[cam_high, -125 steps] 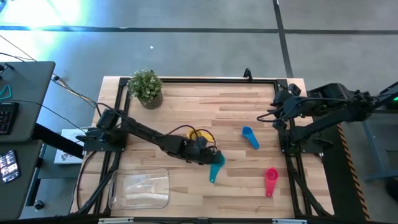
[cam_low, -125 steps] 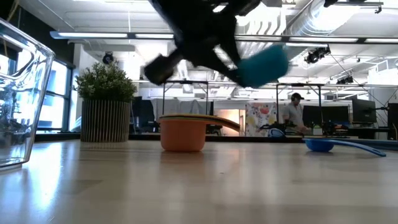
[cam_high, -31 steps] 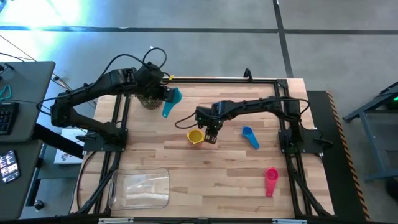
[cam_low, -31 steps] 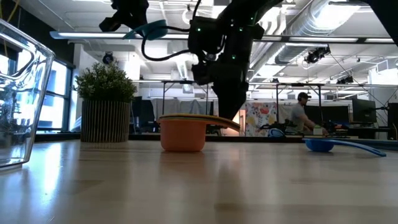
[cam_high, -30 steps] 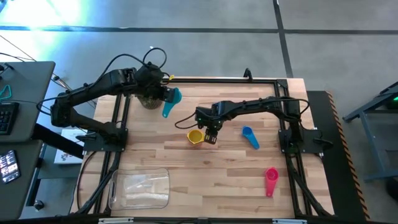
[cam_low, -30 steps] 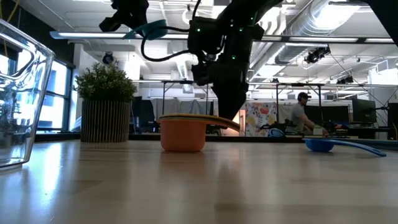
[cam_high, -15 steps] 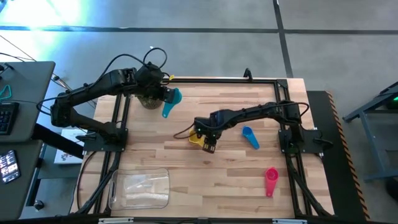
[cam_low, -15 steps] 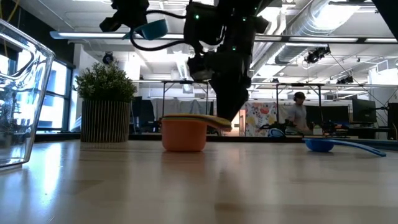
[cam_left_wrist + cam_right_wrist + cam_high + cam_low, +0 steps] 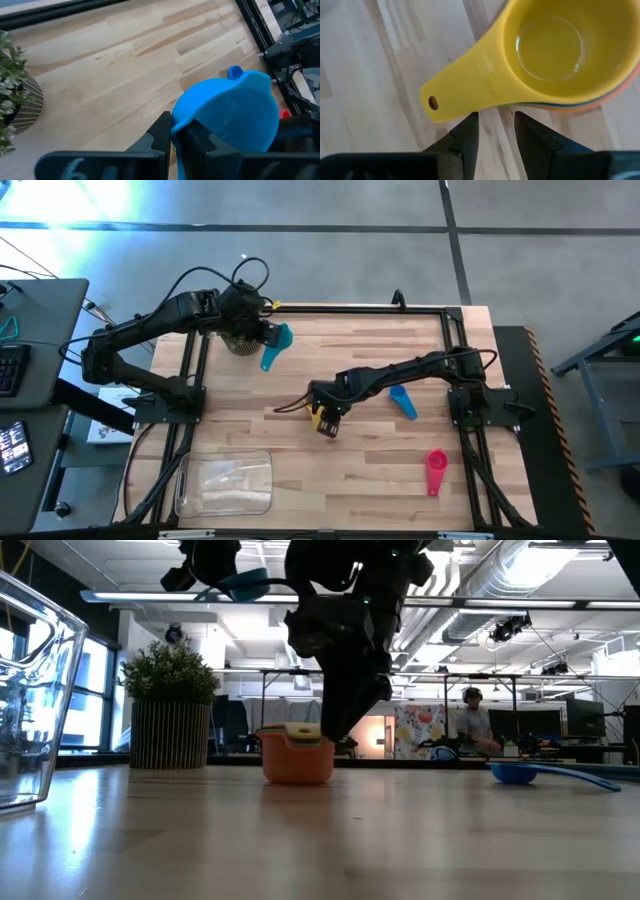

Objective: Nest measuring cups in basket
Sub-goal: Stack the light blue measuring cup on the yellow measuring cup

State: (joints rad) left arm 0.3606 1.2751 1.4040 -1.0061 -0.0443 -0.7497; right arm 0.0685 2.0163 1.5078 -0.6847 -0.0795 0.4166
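With the clear basket point(image 9: 224, 484) holding no cups, most remains: the right gripper point(image 9: 495, 137), fingers parted, hovers at the yellow-topped stack point(image 9: 540, 55) mid-bench, the left gripper point(image 9: 172, 137) pinches a light blue cup point(image 9: 274, 343) aloft, and dark blue point(image 9: 402, 401) and red point(image 9: 436, 471) cups lie loose.

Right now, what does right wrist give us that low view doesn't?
Right wrist only: the inside of the yellow cup, its handle hole, and the open right gripper beside the handle. Low only: the basket, plant, dark blue cup, and the left gripper holding the light blue cup up high. Both: the nested stack on the table.
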